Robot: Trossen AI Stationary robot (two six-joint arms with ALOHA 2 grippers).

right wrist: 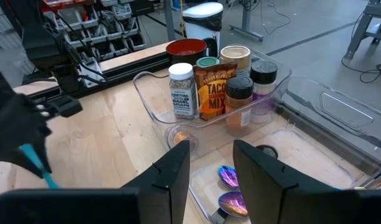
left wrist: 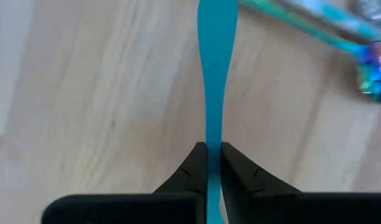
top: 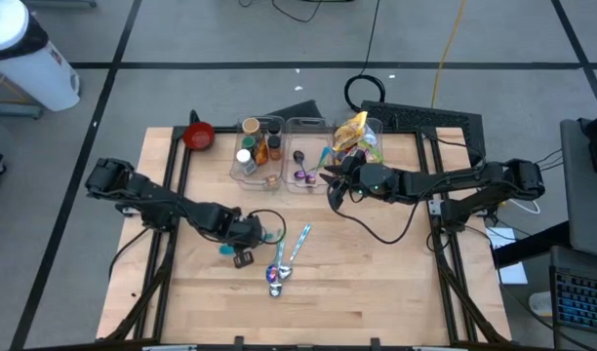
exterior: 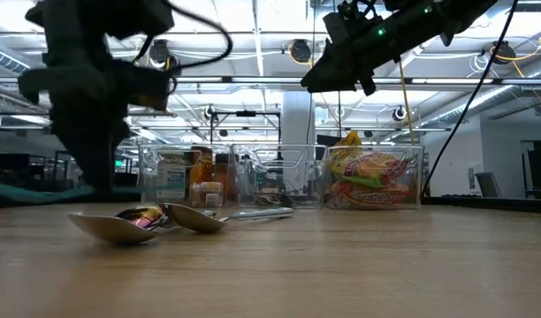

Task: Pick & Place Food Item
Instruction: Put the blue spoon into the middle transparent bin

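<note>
Clearly the left pincer [left wrist: 213, 163] is pressed together on the teal handle [left wrist: 216, 81], pinching it low over the counter [top: 377, 283] near the middle, just left of the metal spoons [top: 279, 275]. The handle looks like thin, stiff plastic: light, smooth enough to slide in a loose grip, and likely to pivot if held far from its balance. The pinch sits on the narrow waist of the handle, a fair place to hold, since the widening on either side should stop it slipping through. What is at its far end I cannot make out; it may be a small utensil, not food.

The right pincer [right wrist: 210, 163] hangs above the clear bins [top: 300, 156] at the counter's far edge, fingers spread partway and holding nothing, over the compartment with the purple metallic spoons [right wrist: 228, 176], beside the spice jars [right wrist: 210, 87].
</note>
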